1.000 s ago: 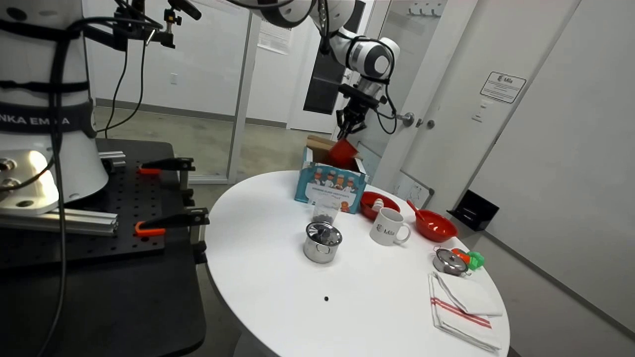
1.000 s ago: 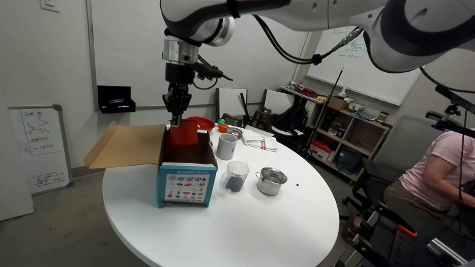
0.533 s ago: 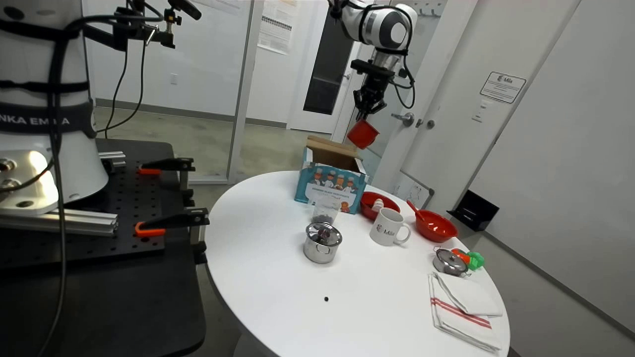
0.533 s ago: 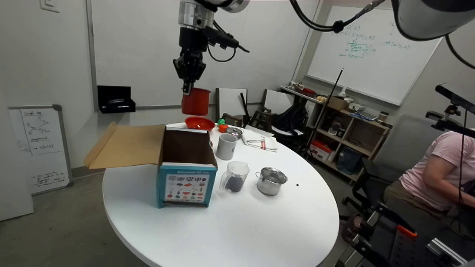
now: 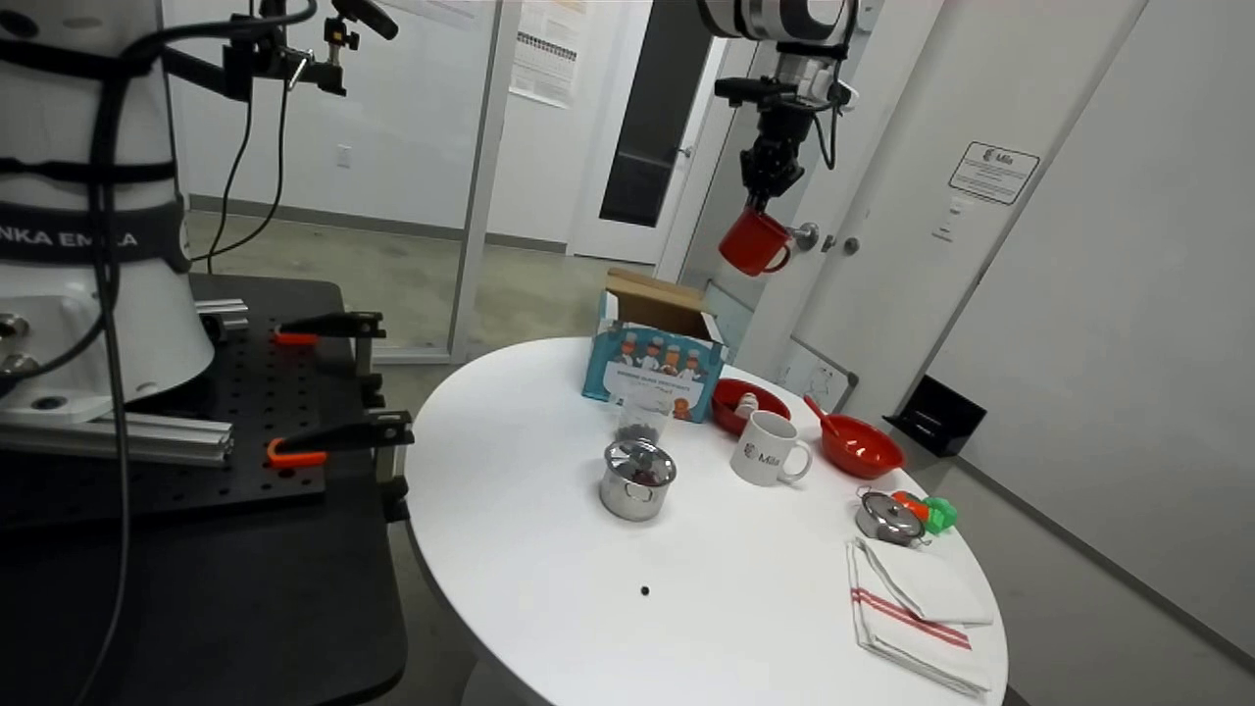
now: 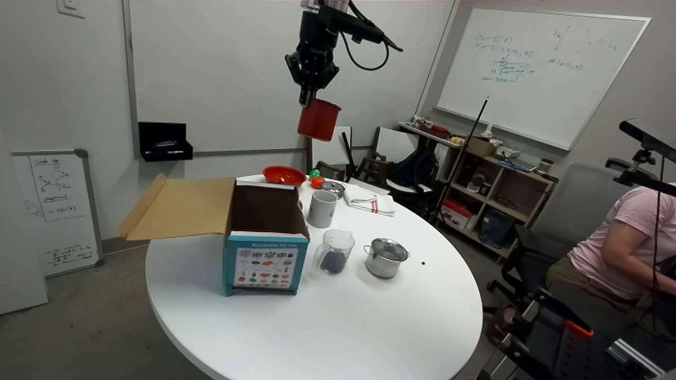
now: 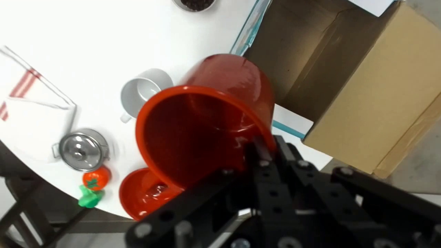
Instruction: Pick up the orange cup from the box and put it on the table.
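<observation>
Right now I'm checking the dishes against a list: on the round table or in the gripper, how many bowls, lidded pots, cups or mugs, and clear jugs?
Bowls: 2 (red bowl by the box, farther red bowl)
Lidded pots: 2 (taller pot, flatter pot)
Cups or mugs: 2 (white mug, orange cup in the gripper)
Clear jug: 1
Total: 7

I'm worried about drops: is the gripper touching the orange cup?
Touching: the wrist view shows the gripper holding the orange cup by its rim, one jaw inside.

Table (image 5: 765, 588) room, pot (image 5: 632, 495), towel (image 5: 917, 623) flanking (speck (image 5: 645, 590), perhaps)
</observation>
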